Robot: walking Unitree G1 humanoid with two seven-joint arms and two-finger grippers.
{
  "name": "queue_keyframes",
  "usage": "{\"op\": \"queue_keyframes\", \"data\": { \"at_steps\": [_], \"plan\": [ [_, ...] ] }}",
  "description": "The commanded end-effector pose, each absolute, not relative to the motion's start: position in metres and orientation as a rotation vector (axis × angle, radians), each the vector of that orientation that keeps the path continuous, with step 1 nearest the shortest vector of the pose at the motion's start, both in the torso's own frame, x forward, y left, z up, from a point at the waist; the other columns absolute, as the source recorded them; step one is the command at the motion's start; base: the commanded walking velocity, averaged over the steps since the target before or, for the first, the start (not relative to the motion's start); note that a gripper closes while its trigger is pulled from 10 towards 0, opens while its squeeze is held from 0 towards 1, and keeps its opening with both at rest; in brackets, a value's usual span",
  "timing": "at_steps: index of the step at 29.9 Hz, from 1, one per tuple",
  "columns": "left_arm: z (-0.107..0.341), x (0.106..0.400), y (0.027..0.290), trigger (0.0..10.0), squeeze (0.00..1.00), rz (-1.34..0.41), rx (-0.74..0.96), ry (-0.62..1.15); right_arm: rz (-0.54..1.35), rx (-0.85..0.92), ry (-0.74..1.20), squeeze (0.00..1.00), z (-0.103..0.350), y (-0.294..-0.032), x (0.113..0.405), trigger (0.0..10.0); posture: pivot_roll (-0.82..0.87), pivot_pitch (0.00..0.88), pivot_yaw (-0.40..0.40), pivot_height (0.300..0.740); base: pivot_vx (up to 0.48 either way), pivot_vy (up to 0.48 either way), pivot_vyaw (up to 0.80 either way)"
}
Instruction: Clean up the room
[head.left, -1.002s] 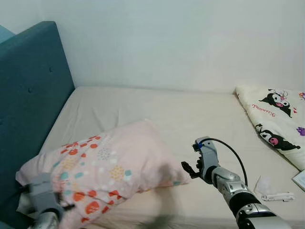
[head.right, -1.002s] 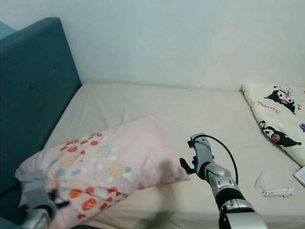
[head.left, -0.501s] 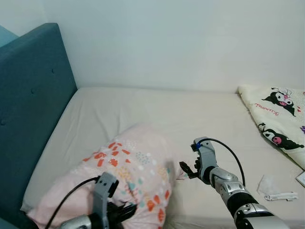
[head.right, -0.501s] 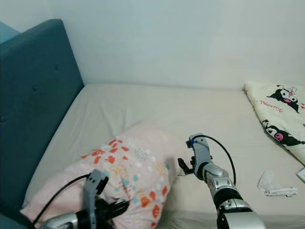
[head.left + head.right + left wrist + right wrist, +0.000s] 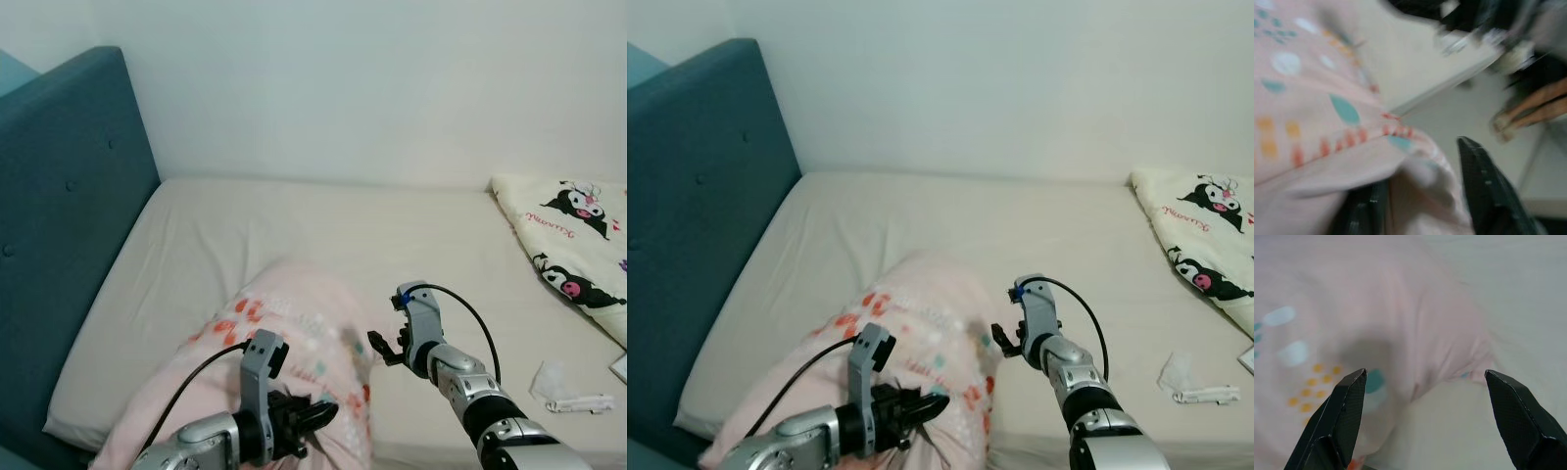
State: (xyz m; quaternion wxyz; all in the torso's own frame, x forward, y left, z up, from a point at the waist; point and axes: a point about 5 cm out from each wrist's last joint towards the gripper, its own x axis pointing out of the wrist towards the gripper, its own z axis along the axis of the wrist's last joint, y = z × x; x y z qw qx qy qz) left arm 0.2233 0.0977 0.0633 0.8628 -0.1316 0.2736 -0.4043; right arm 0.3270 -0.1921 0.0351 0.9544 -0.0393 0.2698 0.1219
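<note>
Left gripper (image 5: 312, 419): raised over the near part of the pillow, fingers pinching a fold of the pillow's fabric; in the left wrist view the cloth sits bunched between the two black fingers (image 5: 1484, 191).
Right gripper (image 5: 384, 348): held just off the pillow's right end, fingers spread wide with nothing between them; the right wrist view looks straight onto the pink cloth between the tips.
Pillow (image 5: 284, 343): pink, with red, teal and orange spots, on the near left part of the mattress. Long axis runs from the near-left corner of the bed up toward the middle; the far end is raised and humped, the near end hangs at the mattress edge by the left arm.
Mattress (image 5: 323, 225): cream, bare across its far half.
Headboard (image 5: 59, 215): teal, padded, along the robot's left.
Blanket (image 5: 578, 245): cream with black cartoon figures, at the far right, well apart from the pillow.
Small items (image 5: 573, 392): a crumpled clear wrapper and a white strip near the right edge; detail too small to tell.
</note>
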Motion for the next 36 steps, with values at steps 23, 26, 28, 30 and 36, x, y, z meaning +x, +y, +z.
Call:
{"op": "queue_keyframes", "data": {
  "at_steps": [23, 26, 28, 30, 36],
  "plan": [
    [0.130, 0.234, 0.152, 10.0, 0.00, -1.021, -0.015, 0.370, 0.118, 0.038, 0.501, 1.00, 0.037, -0.202, 0.327, 10.0, -0.05, 0.048, -0.046, 0.740, 0.000, 0.000, 0.00],
    [0.143, 0.240, 0.154, 10.0, 0.00, -1.006, -0.094, 0.276, 0.101, 0.034, 0.510, 0.00, 0.036, -0.203, 0.327, 10.0, -0.04, 0.045, -0.046, 0.740, 0.000, 0.000, 0.00],
    [0.147, 0.252, 0.157, 10.0, 0.00, -0.917, -0.186, 0.199, 0.109, 0.064, 0.493, 0.00, 0.038, -0.201, 0.328, 10.0, -0.05, 0.039, -0.045, 0.740, 0.000, 0.000, 0.00],
    [0.148, 0.257, 0.159, 10.0, 0.00, -0.866, -0.219, 0.177, 0.112, 0.069, 0.487, 0.00, 0.039, -0.201, 0.329, 10.0, -0.05, 0.039, -0.045, 0.740, 0.000, 0.000, 0.00],
    [0.134, 0.272, 0.163, 10.0, 0.00, -0.695, -0.284, 0.187, 0.131, 0.081, 0.479, 0.00, 0.039, -0.198, 0.329, 10.0, -0.05, 0.033, -0.051, 0.740, 0.000, 0.000, 0.00]
  ]
}}
